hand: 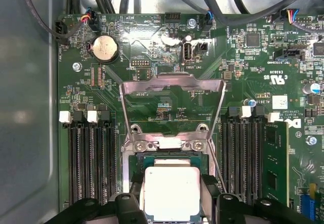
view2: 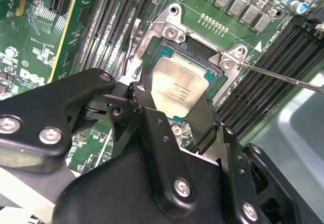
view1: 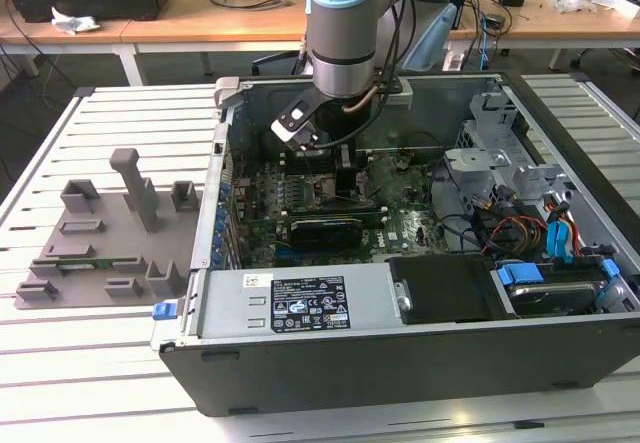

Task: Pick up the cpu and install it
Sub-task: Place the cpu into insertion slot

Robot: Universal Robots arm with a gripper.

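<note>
Arm (view1: 345,23): in the exterior view it reaches down into the open computer case (view1: 400,348), which stands on a slatted table (view1: 60,373).
Claw (view1: 342,173): low over the green board (view1: 405,225) inside the case.
Grey blocks (view1: 120,233): on the table outside the case, toward the exterior view's left.
Cpu (view2: 178,90): in the second wrist view it sits inside the socket frame (view2: 169,29); I cannot tell whether it is fully seated.
Claw grip: narrowly spread, with black fingers (view2: 203,120) pressed on two opposite cpu edges.
Lever (view2: 283,77): a thin rod slanting beside the socket frame.
First wrist view: the cpu (hand: 170,193) sits between the fingers (hand: 210,196), with the metal flap (hand: 172,90) raised just beyond it.
Memory slots (hand: 91,158): on both sides of the socket frame.
</note>
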